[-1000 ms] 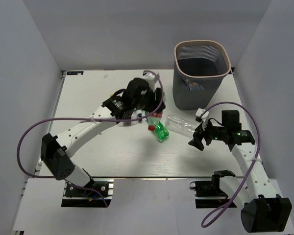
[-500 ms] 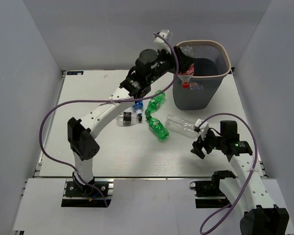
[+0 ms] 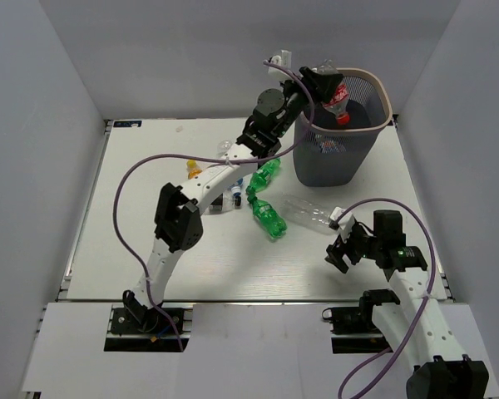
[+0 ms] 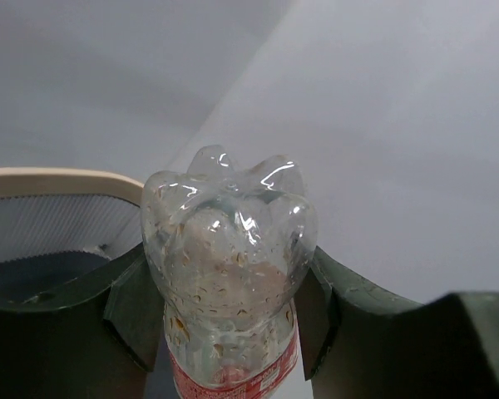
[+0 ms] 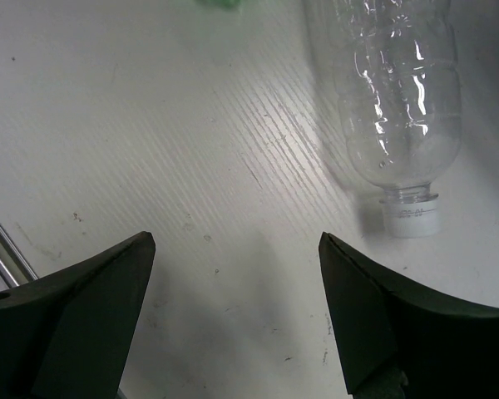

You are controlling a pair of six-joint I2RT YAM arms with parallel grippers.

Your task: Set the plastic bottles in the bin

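Observation:
My left gripper (image 3: 320,85) reaches over the dark mesh bin (image 3: 386,106) and is shut on a clear red-labelled bottle (image 3: 338,101), which hangs cap-down above the bin's opening. In the left wrist view the bottle's base (image 4: 229,241) sits between my fingers, with the beige bin rim (image 4: 58,176) at left. My right gripper (image 3: 338,251) is open and empty just above the table. Just beyond it lies a clear bottle (image 3: 308,211), also shown in the right wrist view (image 5: 399,108), ending in a white cap (image 5: 409,218). Two green bottles (image 3: 266,176) (image 3: 271,221) lie mid-table.
An orange yellow-capped bottle (image 3: 194,169) and small bottles with blue and black labels (image 3: 233,188) lie under the left arm. Something lies on the bin's floor (image 3: 326,143). Grey walls enclose the table (image 3: 150,241) on three sides.
My left arm lifted the red-labelled bottle off the table, swung it to the bin, and now holds it higher and further over the opening. My right gripper drew back slightly toward the front.

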